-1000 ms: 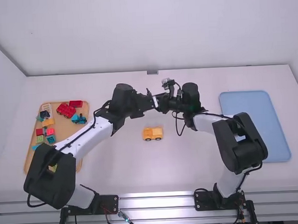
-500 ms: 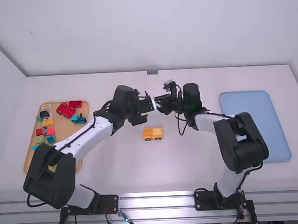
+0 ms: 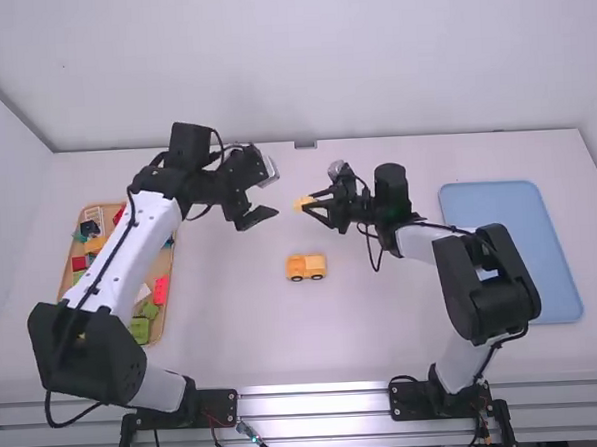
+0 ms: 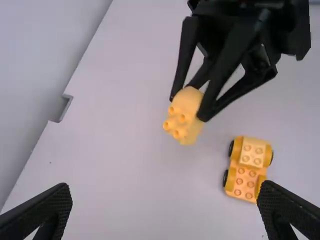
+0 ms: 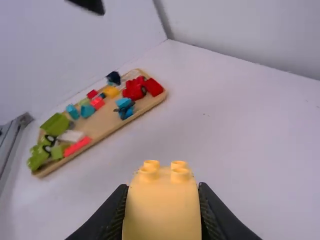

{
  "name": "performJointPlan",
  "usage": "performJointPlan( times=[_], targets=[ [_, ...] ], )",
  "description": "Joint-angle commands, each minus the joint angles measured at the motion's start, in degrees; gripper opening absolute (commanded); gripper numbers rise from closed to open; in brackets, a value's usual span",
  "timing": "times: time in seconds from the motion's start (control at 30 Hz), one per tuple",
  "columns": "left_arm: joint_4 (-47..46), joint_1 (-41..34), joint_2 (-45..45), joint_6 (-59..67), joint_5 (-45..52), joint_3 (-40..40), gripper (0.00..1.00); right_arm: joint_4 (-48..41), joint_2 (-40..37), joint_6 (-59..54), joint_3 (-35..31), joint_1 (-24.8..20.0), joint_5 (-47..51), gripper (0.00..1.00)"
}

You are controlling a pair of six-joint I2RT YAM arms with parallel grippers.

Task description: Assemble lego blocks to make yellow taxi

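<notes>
"Above the table (image 3: 379,324), what are we gripping?"
"We're pinching the yellow block (image 4: 186,112) in our right gripper (image 3: 312,203), fingers hugging its sides; our left gripper (image 3: 273,193) is hanging apart, spread wide. The yellow car (image 3: 306,266) is standing near, wheels down."

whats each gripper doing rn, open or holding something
Left gripper: open, nothing between its fingers.
Right gripper: closed on a yellow block, studs showing, held above the table.
</notes>
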Motion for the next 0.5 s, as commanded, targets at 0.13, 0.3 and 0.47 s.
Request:
performJointPlan(
  times=[0.13,0.3,0.47],
  targets=[
    [-5.7,-0.5,5.3,5.4,7.0,2.1,0.99,3.3,-0.6,-8.5,0.3,0.2,-13.3,0.29],
    [-10.7,-1.9,7.3,14.1,10.9,1.7,0.99,4.0,-0.6,-10.8,0.3,0.2,-16.8,0.29],
    [-9.5,-1.8,8.8,13.2,13.6,1.4,0.99,4.0,-0.6,-12.5,0.3,0.2,-19.6,0.29]
  ],
)
